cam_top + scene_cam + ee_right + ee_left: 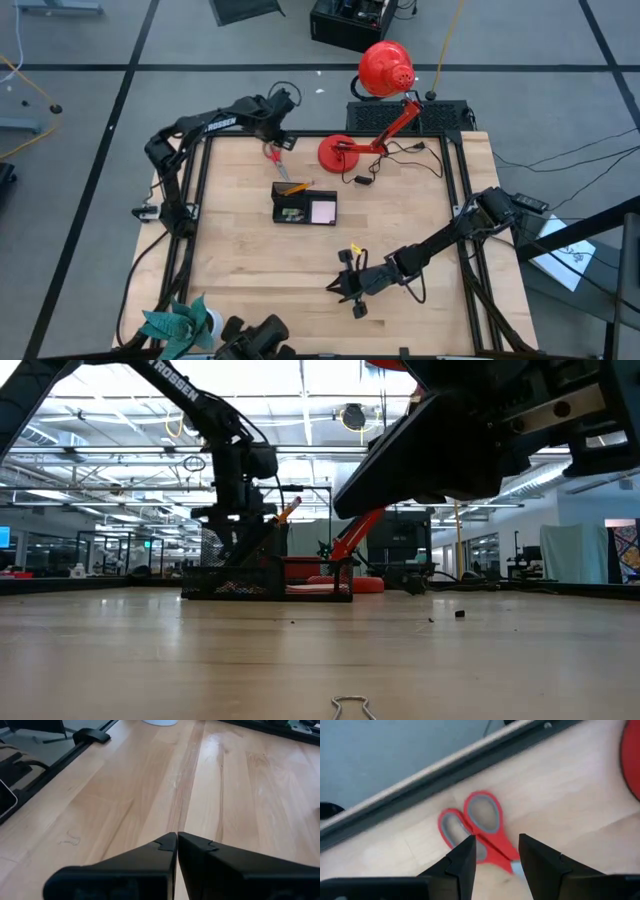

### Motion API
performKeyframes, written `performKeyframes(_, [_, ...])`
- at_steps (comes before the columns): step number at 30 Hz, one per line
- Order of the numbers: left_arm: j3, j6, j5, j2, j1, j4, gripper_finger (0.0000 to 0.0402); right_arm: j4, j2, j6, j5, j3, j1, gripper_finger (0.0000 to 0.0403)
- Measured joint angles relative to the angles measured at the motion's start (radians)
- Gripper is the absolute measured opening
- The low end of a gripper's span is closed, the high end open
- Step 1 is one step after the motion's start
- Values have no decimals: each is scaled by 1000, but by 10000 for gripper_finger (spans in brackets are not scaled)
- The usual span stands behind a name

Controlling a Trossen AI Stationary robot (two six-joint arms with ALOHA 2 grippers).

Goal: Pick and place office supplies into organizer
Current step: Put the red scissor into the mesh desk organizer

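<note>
Reading "TROSSEN" in white letters along the left arm's upper link in the low view, fainter along the same arm in the high view; no other writing legible. Left gripper [495,852] poised over the red-handled scissors [482,832] near the table's far edge, fingers [465,857] spread either side of the handle shanks, not seen pressing them. Scissors flat on the wood, just beside the dark frame rail, between the rail and the organizer [303,207]. Organizer near mid-table, holding a pale pink notepad [322,211] and a leaning orange pencil [296,187]. Red desk lamp [385,70] with round base [338,152] just beyond, black cable trailing beside it. Teal plant [178,322] at the near-left corner. Right gripper [177,844] low over bare wood at the near side, fingers pressed together, holding nothing. Small wire clip [350,706] lying in the low view's foreground.
</note>
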Motion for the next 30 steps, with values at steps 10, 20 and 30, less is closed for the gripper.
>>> performKeyframes(10, [0,-94,27,95,-1,0,152,45,0,15,0,-6,0,9])
performKeyframes(20, [0,-174,26,132,-6,-27,152,34,0,23,0,-6,2,9])
performKeyframes(30, [0,-133,-49,146,3,-96,152,-18,0,68,-2,-6,2,9])
